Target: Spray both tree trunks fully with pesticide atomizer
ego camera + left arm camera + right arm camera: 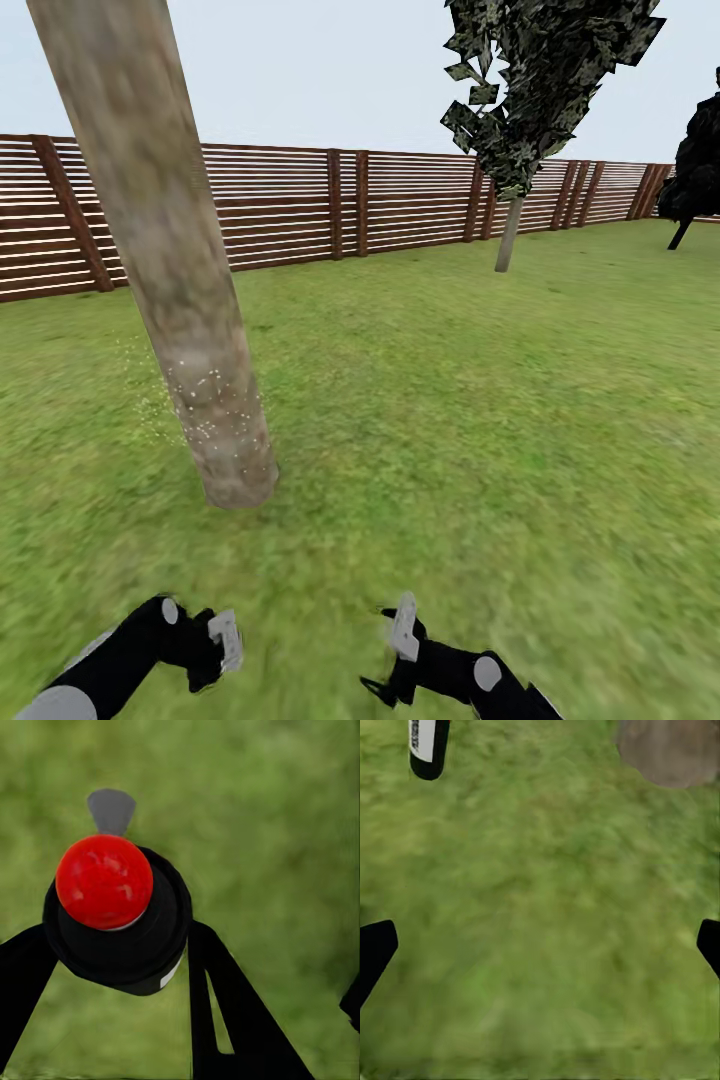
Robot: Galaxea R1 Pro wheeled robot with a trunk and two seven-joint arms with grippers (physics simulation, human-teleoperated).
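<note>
The pesticide atomizer (120, 919), black with a red top, sits clamped in the left claw (222, 642) at the head view's lower left, probably aimed at the near tree trunk (165, 250), whose base carries white pesticide specks (205, 400). The right claw (400, 640) hangs wide and empty over the grass (540, 907). The second tree (510, 235) stands by the fence (300, 205), upper right, apparently unsprayed.

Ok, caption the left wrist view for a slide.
Left gripper clasps the red-capped black atomizer above blurred grass.

Black, red-capped atomizer (116, 919) clamped upright; near trunk (170, 250) base flecked with white pesticide (205, 395).
</note>
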